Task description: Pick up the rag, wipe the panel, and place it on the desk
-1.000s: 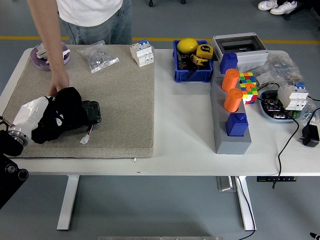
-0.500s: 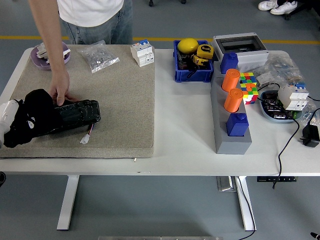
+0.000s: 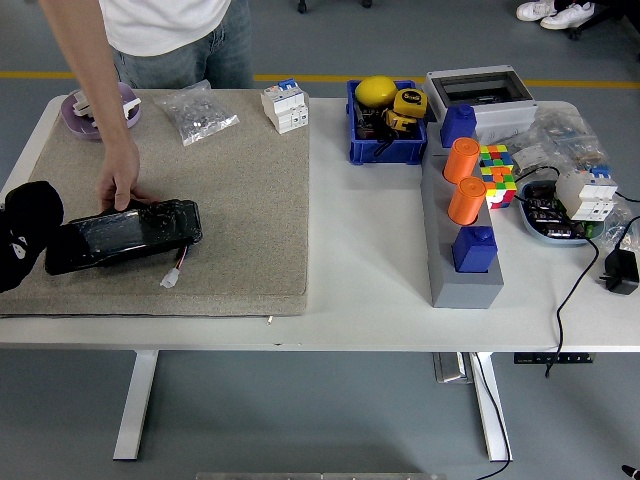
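The black rag (image 3: 28,232) hangs bunched at the picture's left edge, over the left end of the beige mat (image 3: 240,220). My left hand carries it from underneath and is hidden by the cloth. The black glossy panel (image 3: 125,232) lies uncovered on the mat just right of the rag, with a small white plug (image 3: 170,280) on wires at its front. A person's hand (image 3: 120,185) presses on the panel's far edge. My right arm is not visible.
On the mat's far side lie a purple bowl (image 3: 78,112), a bag of small parts (image 3: 200,115) and a white breaker (image 3: 284,106). To the right stand a blue bin (image 3: 385,125), a grey block with orange cylinders (image 3: 462,215) and cables.
The rag has slid left off the panel with my left hand, leaving the panel bare. My hand has moved out of sight. The person's hand stays on the panel.
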Robot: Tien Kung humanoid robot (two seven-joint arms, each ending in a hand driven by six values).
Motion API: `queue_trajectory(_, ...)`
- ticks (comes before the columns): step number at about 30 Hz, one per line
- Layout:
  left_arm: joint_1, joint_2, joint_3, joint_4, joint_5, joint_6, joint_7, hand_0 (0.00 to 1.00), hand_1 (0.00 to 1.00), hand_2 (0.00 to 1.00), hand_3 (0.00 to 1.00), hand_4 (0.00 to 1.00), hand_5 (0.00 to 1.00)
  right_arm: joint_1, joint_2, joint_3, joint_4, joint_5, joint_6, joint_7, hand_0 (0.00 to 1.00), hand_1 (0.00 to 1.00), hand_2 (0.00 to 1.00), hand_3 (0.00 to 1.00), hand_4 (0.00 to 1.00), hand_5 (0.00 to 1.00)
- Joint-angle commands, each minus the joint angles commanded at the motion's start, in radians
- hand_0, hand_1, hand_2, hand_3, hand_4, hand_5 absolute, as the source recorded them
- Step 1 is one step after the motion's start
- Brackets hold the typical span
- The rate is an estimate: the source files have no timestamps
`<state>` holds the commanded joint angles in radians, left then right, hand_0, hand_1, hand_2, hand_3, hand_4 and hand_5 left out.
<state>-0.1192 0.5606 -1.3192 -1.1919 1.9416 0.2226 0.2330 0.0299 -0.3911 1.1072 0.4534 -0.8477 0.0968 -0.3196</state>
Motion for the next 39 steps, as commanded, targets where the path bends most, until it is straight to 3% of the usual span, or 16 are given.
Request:
queue_trajectory(8,-0.064,0.018,0.034,0.116,-0.042,0.039,-0.063,0.245,0.245,0.583,0.508,0.062,0.002,0.005,0.001,-0.002,0.000,0.002,-0.002,-0.001,0.763,0.696,0.728,0.707,0.998,0.643)
queue_trajectory(14,-0.156,0.030,0.137,0.285,-0.103,0.087,-0.162,0.271,0.276,0.581,0.510,0.070,0.002,0.013,0.002,-0.007,0.001,0.003,-0.004,-0.002,0.764,0.696,0.728,0.708,0.998,0.644)
queue_trajectory(17,-0.173,0.031,0.161,0.313,-0.111,0.094,-0.184,0.271,0.276,0.581,0.510,0.070,0.002,0.014,0.002,-0.007,0.001,0.003,-0.004,-0.002,0.764,0.696,0.728,0.708,0.998,0.644)
queue_trajectory(18,-0.180,0.031,0.172,0.323,-0.115,0.095,-0.189,0.318,0.366,0.583,0.508,0.002,0.002,0.014,0.001,-0.007,0.002,0.002,-0.005,-0.002,0.764,0.694,0.728,0.708,0.998,0.645)
queue_trajectory(23,-0.206,0.034,0.220,0.358,-0.138,0.080,-0.203,0.318,0.366,0.583,0.508,0.002,0.002,0.016,0.001,-0.007,0.005,0.000,-0.006,-0.003,0.764,0.694,0.728,0.708,0.998,0.645)
queue_trajectory(24,-0.210,0.035,0.228,0.363,-0.143,0.075,-0.208,0.362,0.503,0.606,0.523,0.116,0.002,0.017,0.002,-0.007,0.005,0.000,-0.006,-0.003,0.763,0.689,0.728,0.707,0.998,0.645)
queue_trajectory(29,-0.226,0.036,0.262,0.368,-0.140,0.058,-0.219,0.362,0.503,0.606,0.523,0.116,0.002,0.019,0.002,-0.007,0.005,0.001,-0.006,-0.003,0.763,0.689,0.728,0.707,0.998,0.645)
queue_trajectory(30,-0.229,0.036,0.265,0.367,-0.139,0.052,-0.217,0.462,0.638,0.661,0.549,0.394,0.002,0.019,0.002,-0.007,0.005,0.001,-0.006,-0.003,0.763,0.685,0.727,0.706,0.998,0.644)
queue_trajectory(35,-0.231,0.036,0.269,0.352,-0.121,0.038,-0.209,0.462,0.638,0.661,0.549,0.394,0.002,0.019,0.002,-0.007,0.005,0.001,-0.006,-0.003,0.763,0.685,0.727,0.706,0.998,0.644)
queue_trajectory(36,-0.232,0.036,0.269,0.350,-0.118,0.037,-0.208,0.551,0.741,0.746,0.578,0.652,0.013,0.019,0.001,-0.008,0.005,0.001,-0.006,-0.003,0.763,0.681,0.727,0.707,0.998,0.644)
queue_trajectory(39,-0.233,0.037,0.267,0.348,-0.107,0.034,-0.202,0.551,0.741,0.746,0.578,0.652,0.013,0.018,0.001,-0.009,0.005,0.002,-0.006,-0.002,0.763,0.681,0.727,0.707,0.998,0.644)
